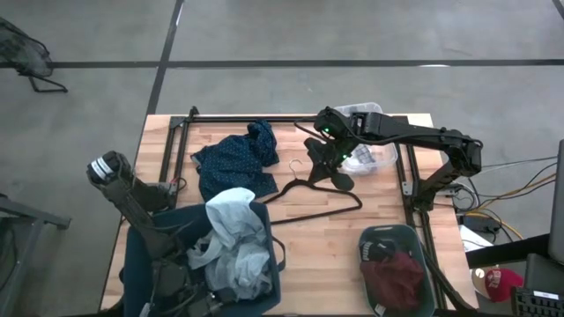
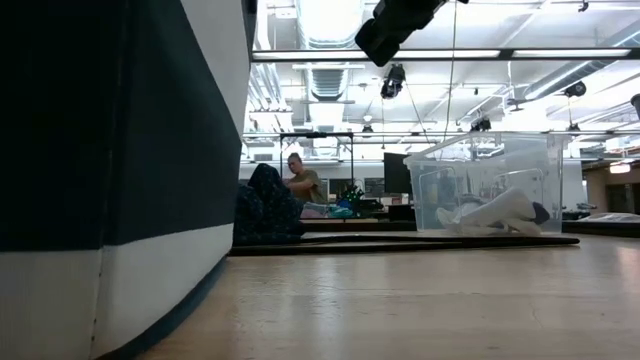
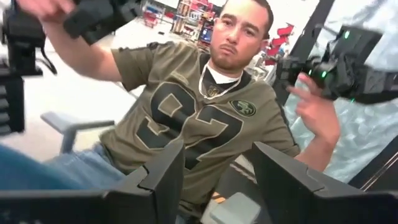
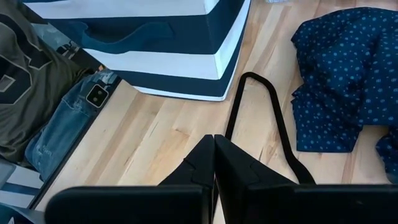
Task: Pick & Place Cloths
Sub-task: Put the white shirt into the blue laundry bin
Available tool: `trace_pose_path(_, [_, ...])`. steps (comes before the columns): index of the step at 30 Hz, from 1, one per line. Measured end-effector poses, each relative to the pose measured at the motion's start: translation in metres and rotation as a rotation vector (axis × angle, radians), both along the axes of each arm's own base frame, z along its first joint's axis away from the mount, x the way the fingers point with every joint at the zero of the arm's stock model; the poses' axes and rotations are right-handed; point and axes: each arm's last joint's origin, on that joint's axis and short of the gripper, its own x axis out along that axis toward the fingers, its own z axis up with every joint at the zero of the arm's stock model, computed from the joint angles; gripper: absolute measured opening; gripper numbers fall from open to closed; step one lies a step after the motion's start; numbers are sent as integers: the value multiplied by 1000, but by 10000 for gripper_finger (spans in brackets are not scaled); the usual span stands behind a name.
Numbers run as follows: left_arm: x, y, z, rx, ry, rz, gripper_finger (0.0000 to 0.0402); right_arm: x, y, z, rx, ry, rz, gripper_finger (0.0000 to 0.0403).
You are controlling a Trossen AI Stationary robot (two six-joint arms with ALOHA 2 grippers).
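hovering above the black wire hanger (image 1: 315, 195) at mid-table, the right gripper (image 1: 339, 179) is seen with its fingers pressed together and empty. the navy dotted shirt (image 1: 236, 158) is spread just beside the hanger, while a pale blue-white shirt (image 1: 236, 231) is heaped in the dark blue bin (image 1: 137, 264). the left gripper (image 3: 214, 165) is raised near the bin, fingers apart, nothing held.

black wire hanger (image 1: 310, 190), blue bin (image 1: 137, 264)
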Motion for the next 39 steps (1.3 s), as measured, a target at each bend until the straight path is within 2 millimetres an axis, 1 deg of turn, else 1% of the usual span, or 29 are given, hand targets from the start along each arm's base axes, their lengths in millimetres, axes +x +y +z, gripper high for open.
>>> trace_pose_path(3, [-4, 5, 9, 38, -117, 16, 191, 0, 0, 0, 0, 0, 0, 8])
trace_pose_path(6, [-9, 13, 21, 46, -175, 50, 190, 0, 0, 0, 1, 3, -1, 8])
trace_pose_path(9, [-15, 26, 31, 103, -209, 156, 190, 0, 0, -1, 3, 7, -1, 8])
trace_pose_path(11, [-19, 39, 37, 159, -191, 304, 190, 0, 0, -2, 3, 7, -1, 8])
trace_pose_path(13, [-23, 53, 40, 222, -140, 506, 190, 0, 0, -2, 4, 10, -1, 8])
trace_pose_path(15, [-27, 67, 38, 273, -45, 717, 190, 0, 0, -3, 6, 13, -2, 8])
trace_pose_path(17, [-33, 80, 34, 294, 47, 894, 190, -1, 0, -4, 9, 19, -4, 8])
trace_pose_path(20, [-40, 95, 27, 278, 160, 1066, 190, -1, 0, -5, 11, 26, -4, 8])
trace_pose_path(23, [-41, 100, 19, 245, 208, 1207, 190, -1, 0, -5, 11, 26, -4, 8])
trace_pose_path(26, [-38, 96, 9, 257, 247, 1219, 190, -1, 1, -6, 13, 27, -5, 8])
trace_pose_path(32, [-32, 86, -6, 299, 319, 1166, 190, -1, 3, -6, 13, 28, 1, 8])
trace_pose_path(34, [-33, 86, -9, 322, 333, 1160, 190, 0, 3, -6, 14, 28, 2, 8])
trace_pose_path(39, [-38, 92, -11, 295, 393, 1195, 190, 0, 6, -6, 13, 28, 13, 8])
